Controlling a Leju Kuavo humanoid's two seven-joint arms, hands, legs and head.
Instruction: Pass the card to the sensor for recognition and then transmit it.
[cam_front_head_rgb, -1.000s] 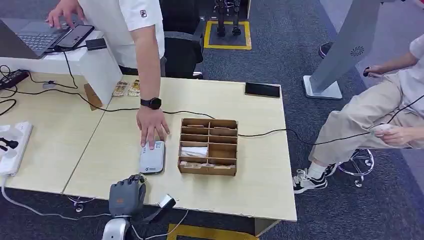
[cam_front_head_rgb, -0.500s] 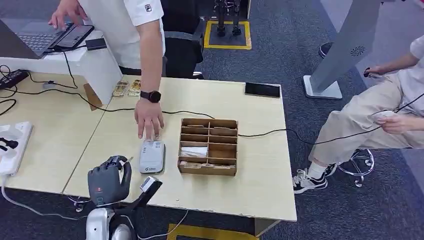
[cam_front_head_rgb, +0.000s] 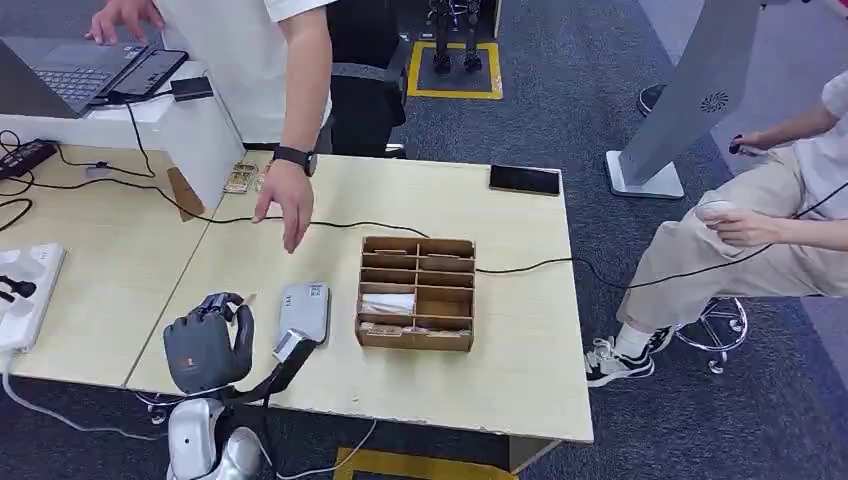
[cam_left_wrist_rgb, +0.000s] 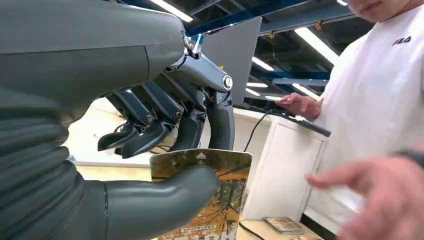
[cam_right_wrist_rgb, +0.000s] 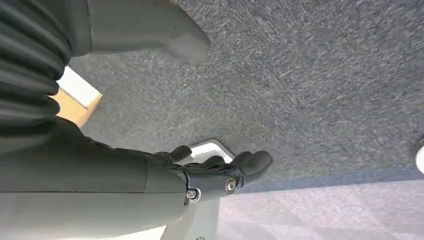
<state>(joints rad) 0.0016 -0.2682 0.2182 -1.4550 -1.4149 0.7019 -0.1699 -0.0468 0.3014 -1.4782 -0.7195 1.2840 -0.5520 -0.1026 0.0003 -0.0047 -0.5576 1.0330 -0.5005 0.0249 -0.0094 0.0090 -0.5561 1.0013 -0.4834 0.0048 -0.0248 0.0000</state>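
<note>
My left hand (cam_front_head_rgb: 205, 345) hovers over the table's near edge, just left of the grey-white sensor (cam_front_head_rgb: 303, 311). In the left wrist view the left hand (cam_left_wrist_rgb: 150, 95) pinches a card (cam_left_wrist_rgb: 222, 197) with an autumn-coloured picture between its thumb and fingers, the card upright. A person's hand (cam_front_head_rgb: 285, 205) hangs above the table beyond the sensor, not touching it. My right hand (cam_right_wrist_rgb: 210, 175) hangs over grey carpet with fingers apart and nothing in it.
A wooden compartment box (cam_front_head_rgb: 417, 292) stands right of the sensor, with a black cable (cam_front_head_rgb: 520, 268) running past it. A black phone (cam_front_head_rgb: 525, 180) lies at the far right corner. A white power strip (cam_front_head_rgb: 25, 290) is at the left. A seated person (cam_front_head_rgb: 760, 230) is right of the table.
My left hand has moved left and further over the table with the card. The person's hand has lifted off the sensor and drawn back toward the far side.
</note>
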